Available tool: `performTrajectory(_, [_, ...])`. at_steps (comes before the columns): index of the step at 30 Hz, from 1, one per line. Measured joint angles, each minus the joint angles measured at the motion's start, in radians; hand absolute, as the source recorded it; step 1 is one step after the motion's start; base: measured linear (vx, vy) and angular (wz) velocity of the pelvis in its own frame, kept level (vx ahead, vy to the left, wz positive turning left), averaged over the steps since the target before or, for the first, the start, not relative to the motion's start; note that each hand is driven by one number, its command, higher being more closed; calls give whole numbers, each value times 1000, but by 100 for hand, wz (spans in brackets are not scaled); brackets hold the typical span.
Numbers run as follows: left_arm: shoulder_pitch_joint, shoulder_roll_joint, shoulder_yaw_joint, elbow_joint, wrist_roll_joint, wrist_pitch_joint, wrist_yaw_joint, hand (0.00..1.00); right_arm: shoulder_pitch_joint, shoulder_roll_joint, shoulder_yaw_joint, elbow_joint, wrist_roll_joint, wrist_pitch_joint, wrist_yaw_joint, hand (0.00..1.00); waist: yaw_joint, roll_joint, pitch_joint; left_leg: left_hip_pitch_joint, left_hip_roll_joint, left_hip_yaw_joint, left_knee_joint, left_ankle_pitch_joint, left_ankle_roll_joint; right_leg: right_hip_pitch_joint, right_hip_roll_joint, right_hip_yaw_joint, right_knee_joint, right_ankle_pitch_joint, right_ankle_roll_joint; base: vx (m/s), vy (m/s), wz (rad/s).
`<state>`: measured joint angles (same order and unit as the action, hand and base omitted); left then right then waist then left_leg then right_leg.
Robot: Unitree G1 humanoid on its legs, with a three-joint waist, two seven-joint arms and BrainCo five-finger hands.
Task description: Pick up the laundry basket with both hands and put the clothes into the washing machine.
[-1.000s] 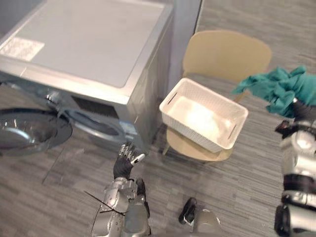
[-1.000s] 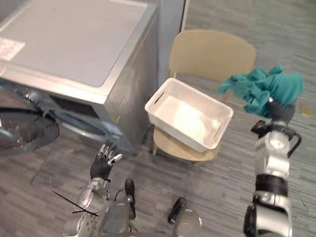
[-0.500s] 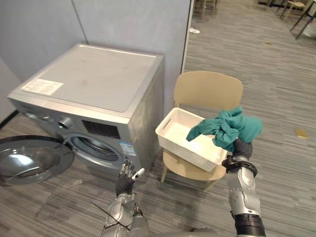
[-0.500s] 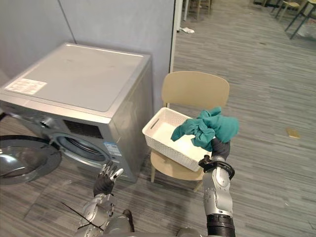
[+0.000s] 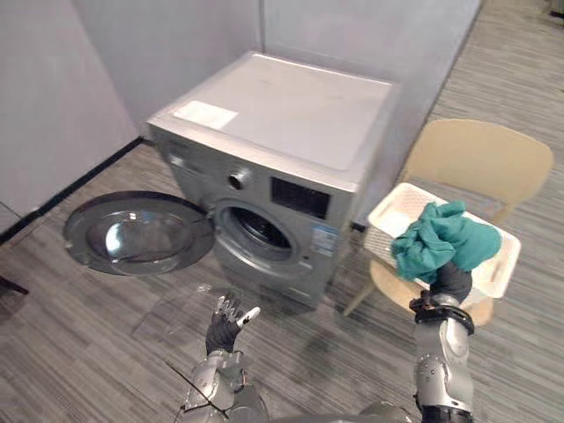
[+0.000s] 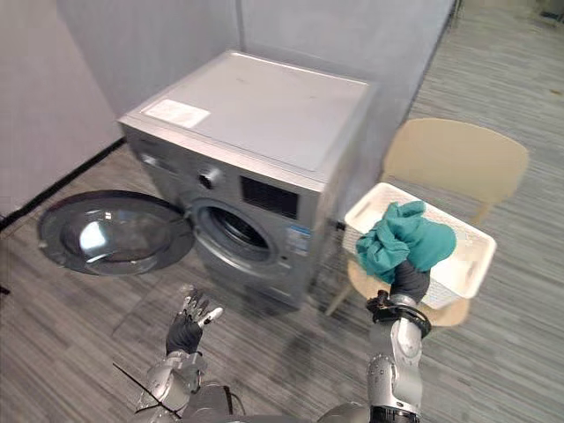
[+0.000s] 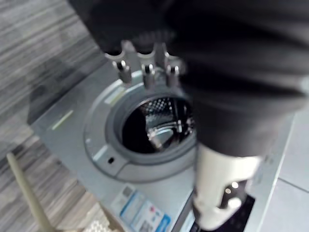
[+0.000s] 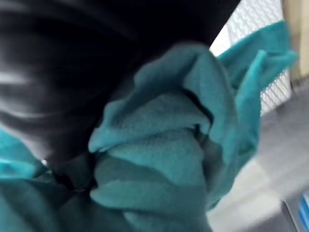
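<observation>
My right hand [image 5: 452, 282] is raised in front of the white laundry basket [image 5: 500, 262] and is shut on a bundle of teal clothes [image 5: 441, 242], which bulges above the wrist and presses against the hand's dark cover in the right wrist view [image 8: 164, 159]. The basket sits on a tan chair [image 5: 480, 159], to the right of the silver washing machine [image 5: 282, 115]. The machine's round door [image 5: 132, 233] hangs wide open to the left, and the dark drum [image 7: 154, 125] shows past my left hand's straight fingers [image 7: 145, 72]. My left hand [image 5: 225, 324] is open, low before the machine.
A grey partition wall [image 5: 176, 44] stands behind and to the left of the machine. The open door juts out over the striped grey floor [image 5: 79, 326] on the left. The chair's legs [image 5: 357, 300] stand close to the machine's right side.
The camera has swung left, so the machine and its open door now sit mid-picture. My right hand still holds the teal clothes up by the basket; the left hand has barely moved.
</observation>
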<state>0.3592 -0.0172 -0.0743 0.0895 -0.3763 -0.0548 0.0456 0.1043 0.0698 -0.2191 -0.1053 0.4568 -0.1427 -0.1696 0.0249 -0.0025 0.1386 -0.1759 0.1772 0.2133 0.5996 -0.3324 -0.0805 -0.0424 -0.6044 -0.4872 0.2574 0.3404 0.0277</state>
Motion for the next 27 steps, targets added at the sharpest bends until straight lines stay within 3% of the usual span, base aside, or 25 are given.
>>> performTrajectory(1, [0, 1, 6, 0, 14, -2, 0, 0, 7, 0, 1, 0, -7, 0, -1, 100, -5, 19, 3, 23, -13, 22, -38, 0, 36, -53, 17, 62, 100, -67, -45, -102, 479, -31])
performTrajectory(2, [0, 1, 7, 0, 19, -4, 0, 0, 13, 0, 1, -1, -7, 0, -2, 100, -8, 26, 2, 37, -19, 33, -64, 9, 51, -75, 43, 88, 164, -126, -9, -89, 510, -33])
performTrajectory(3, [-1, 1, 6, -2, 26, -12, 0, 0, 26, 0, -1, -7, -8, 0, -2, 100, -12, 24, 2, 72, -37, 51, -124, 31, 81, -108, 102, 103, 283, -240, 25, -14, 325, -28])
performTrajectory(4, [-4, -1, 0, -2, 30, -15, 0, 0, 52, 0, -1, -43, -8, 0, -1, 100, -12, 15, -4, 109, -59, 70, -180, 53, 104, -123, 159, 97, 375, -359, 17, 49, 279, -26])
performTrajectory(5, [-5, -4, -3, -3, 35, -15, 0, 0, 64, 0, -1, -68, -8, 0, 1, 100, -12, 11, -6, 122, -68, 79, -202, 61, 111, -121, 192, 85, 402, -417, 16, 76, 204, -29])
performTrajectory(6, [-6, -12, -6, -3, 35, -15, 0, 0, 81, 0, 0, -113, -7, -3, 10, 100, -14, 2, -12, 144, -85, 102, -243, 76, 121, -120, 256, 69, 424, -496, 38, 75, 163, -37])
performTrajectory(8, [-10, -15, -9, -3, 34, -14, 0, 0, 92, 0, 2, -147, -7, -9, 34, 100, -17, -14, -25, 161, -111, 130, -300, 103, 118, -117, 346, 37, 382, -574, 33, 79, 124, -39])
performTrajectory(10, [-21, -21, -15, -3, 35, -9, 0, 0, 93, -1, 3, -147, -6, -8, 43, 100, -19, -22, -29, 173, -126, 148, -323, 110, 118, -97, 405, 38, 275, -606, 5, 119, 25, -26])
performTrajectory(12, [-30, -22, -38, -2, 34, -9, -2, 0, 102, -2, 3, -144, -6, -8, 42, 100, -27, -3, -31, 177, -115, 136, -319, 110, 118, -53, 471, 82, 159, -587, -39, 100, -36, -15])
performTrajectory(13, [-37, -21, -43, -2, 35, -9, -2, 0, 102, -1, 6, -144, -6, -8, 42, 100, -26, 2, -34, 177, -112, 131, -319, 111, 116, -39, 481, 87, 144, -574, -41, 105, -57, -16])
performTrajectory(16, [-35, -39, -44, -3, 34, -9, -5, 0, 111, 1, 30, -145, -4, -9, 41, 100, -34, 5, -38, 191, -101, 123, -261, 119, 104, 23, 487, 86, 102, -575, -45, 95, -66, 2])
performTrajectory(18, [-37, -41, -43, -10, 32, -9, -7, 0, 126, 1, 52, -148, 5, -9, 42, 100, -32, 9, -36, 145, -65, 138, -103, 118, 103, 63, 494, 88, 76, -575, -45, 81, -44, 0])
performTrajectory(20, [-21, -41, -45, -23, 32, -9, -16, 0, 157, 1, 79, -176, 7, -9, 43, 100, -18, 27, -31, 75, 1, 140, 96, 135, 78, 105, 518, 90, 57, -576, -47, 58, -20, -13])
performTrajectory(22, [-10, -38, -40, -24, 15, -10, -21, 0, 179, 4, 100, -197, 45, -10, 66, 100, -11, 31, -27, 23, 25, 96, 237, 182, 60, 144, 517, 101, 25, -576, -51, 74, 19, -17])
performTrajectory(25, [3, -39, -35, -22, 13, -10, -22, 0, 179, 4, 103, -175, 69, -10, 78, 100, -14, 25, -24, -19, 110, 58, 227, 146, 85, 135, 500, 107, 17, -567, -41, 53, 53, -17])
performTrajectory(27, [15, -40, -30, -20, 13, -11, -21, 0, 171, 3, 121, -140, 75, -9, 86, 100, -17, 24, -26, 28, 109, 57, 112, 140, 73, 103, 491, 125, 27, -560, -32, 71, 139, -31])
